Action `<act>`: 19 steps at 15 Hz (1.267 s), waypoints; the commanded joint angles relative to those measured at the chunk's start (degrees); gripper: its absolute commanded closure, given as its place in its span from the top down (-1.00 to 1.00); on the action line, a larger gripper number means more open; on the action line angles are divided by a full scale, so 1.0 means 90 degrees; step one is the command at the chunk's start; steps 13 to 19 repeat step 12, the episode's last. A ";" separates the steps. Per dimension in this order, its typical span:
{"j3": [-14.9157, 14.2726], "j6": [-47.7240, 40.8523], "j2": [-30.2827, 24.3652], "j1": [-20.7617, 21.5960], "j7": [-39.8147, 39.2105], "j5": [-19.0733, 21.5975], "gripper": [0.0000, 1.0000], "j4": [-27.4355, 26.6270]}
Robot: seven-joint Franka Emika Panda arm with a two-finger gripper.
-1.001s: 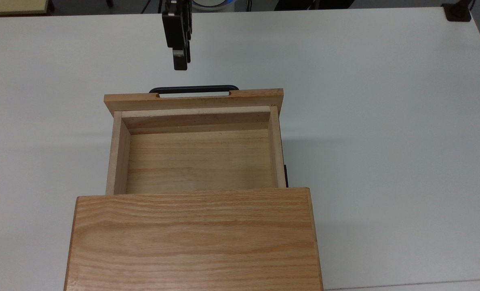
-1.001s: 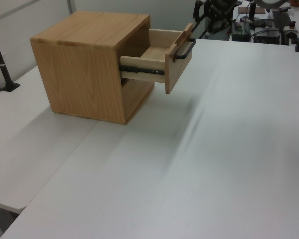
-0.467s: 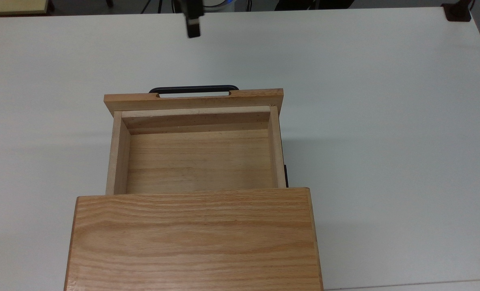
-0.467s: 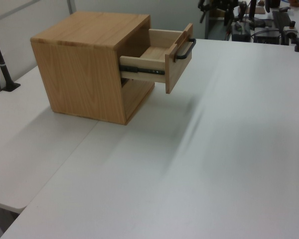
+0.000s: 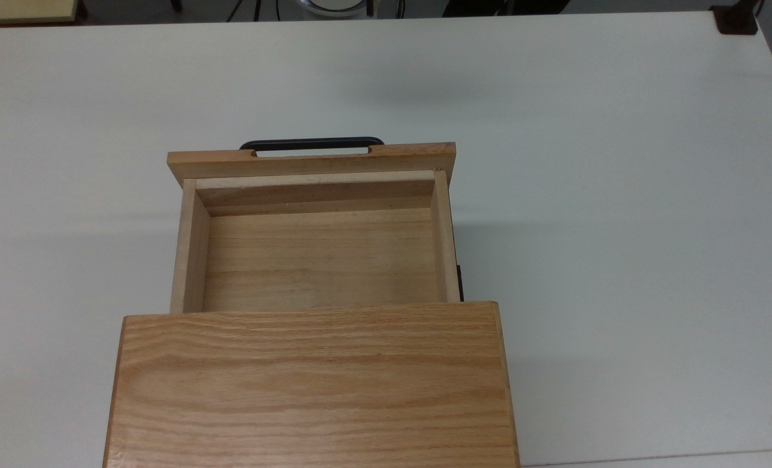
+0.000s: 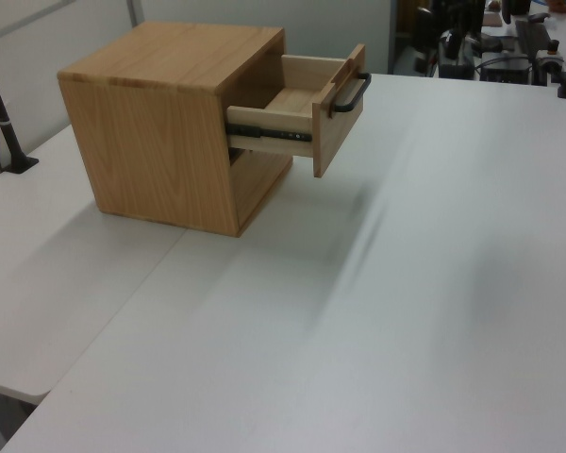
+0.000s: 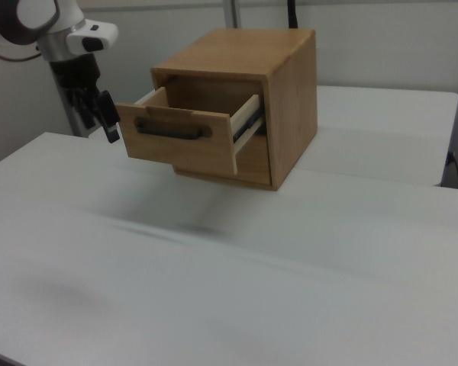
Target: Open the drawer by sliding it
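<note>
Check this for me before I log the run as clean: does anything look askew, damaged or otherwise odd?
Nothing stands out. The drawer is pulled partway out of the cabinet, sits square and holds nothing. Its black handle looks intact. The tool hangs beside the drawer front, not touching it.

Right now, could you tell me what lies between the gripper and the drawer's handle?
Nothing: in the right view the gripper hangs just beside the drawer, left of its handle.

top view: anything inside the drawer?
No. The drawer is pulled well out of the cabinet, and its wooden floor and inner walls are bare, with no object lying in it.
</note>
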 commanded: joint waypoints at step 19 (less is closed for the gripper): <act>-0.0123 -0.1031 0.0160 0.0086 -0.3140 -0.0446 1.00 0.0151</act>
